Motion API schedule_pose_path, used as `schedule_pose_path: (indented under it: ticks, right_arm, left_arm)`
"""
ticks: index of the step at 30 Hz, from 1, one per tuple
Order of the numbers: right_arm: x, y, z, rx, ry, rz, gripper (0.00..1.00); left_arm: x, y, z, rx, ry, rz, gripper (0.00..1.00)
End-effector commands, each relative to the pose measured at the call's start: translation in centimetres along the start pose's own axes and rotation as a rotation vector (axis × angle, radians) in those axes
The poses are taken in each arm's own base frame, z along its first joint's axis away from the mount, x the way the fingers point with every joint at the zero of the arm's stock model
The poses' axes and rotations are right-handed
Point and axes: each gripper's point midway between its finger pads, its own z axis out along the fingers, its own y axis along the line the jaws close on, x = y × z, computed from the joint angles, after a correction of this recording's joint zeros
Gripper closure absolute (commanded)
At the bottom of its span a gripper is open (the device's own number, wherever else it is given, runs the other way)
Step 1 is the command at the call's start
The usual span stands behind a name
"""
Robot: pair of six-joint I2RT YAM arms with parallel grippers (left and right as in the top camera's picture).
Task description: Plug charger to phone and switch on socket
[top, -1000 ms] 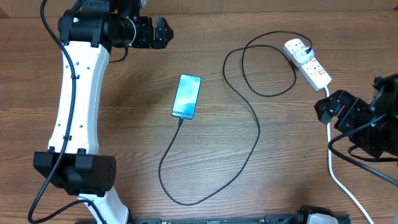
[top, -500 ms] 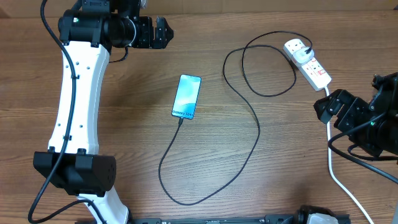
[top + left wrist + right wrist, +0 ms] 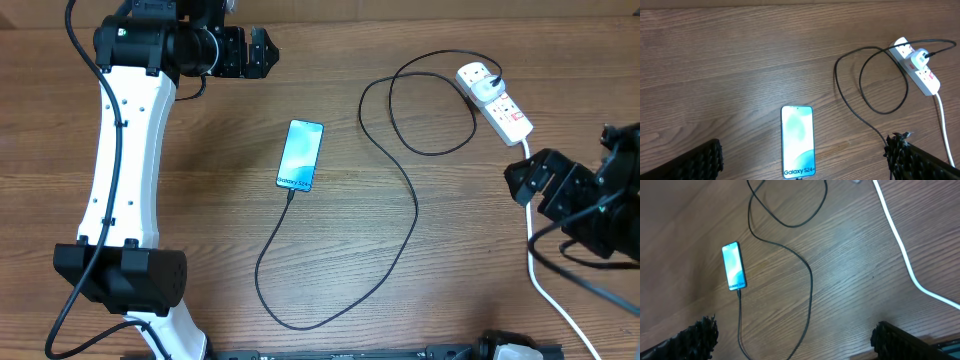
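Upper right of frame, socket (image 3: 505,112): sitting rigid on counter (image 3: 450,280); switch likely needing a firm fingertip press.
charger (image 3: 416,215): limp, light, looping to phone (image 3: 301,155) mid-frame; probably best pinching near tip.
left claw (image 3: 262,52), right claw (image 3: 518,178): both gaping wide, holding nothing.

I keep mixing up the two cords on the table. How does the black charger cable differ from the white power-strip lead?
The charger is black and thin; the white lead is clearly thicker. The charger loops and curves widely across the table to the phone's bottom edge; the white lead runs almost straight off the near edge. Both start at the power strip.
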Motion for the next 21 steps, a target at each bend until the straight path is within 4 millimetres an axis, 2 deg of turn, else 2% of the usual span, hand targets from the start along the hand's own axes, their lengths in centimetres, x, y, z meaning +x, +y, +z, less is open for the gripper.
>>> schedule_pose_path:
  ticks: [1, 13, 21]
  right_arm:
    - [0.8, 0.3, -1.2, -0.029, -0.036, -0.022, 0.0]
    - [3.3, 0.3, -5.5, -0.101, -0.194, -0.063, 0.0]
    - [4.7, 0.1, -7.0, -0.13, -0.252, -0.075, 0.0]
  left_arm:
    - [0.1, -0.1, 0.4, -0.002, 0.006, 0.015, 0.0]
    - [0.1, -0.1, 0.4, -0.002, 0.006, 0.015, 0.0]
    - [0.1, -0.1, 0.4, -0.002, 0.006, 0.015, 0.0]
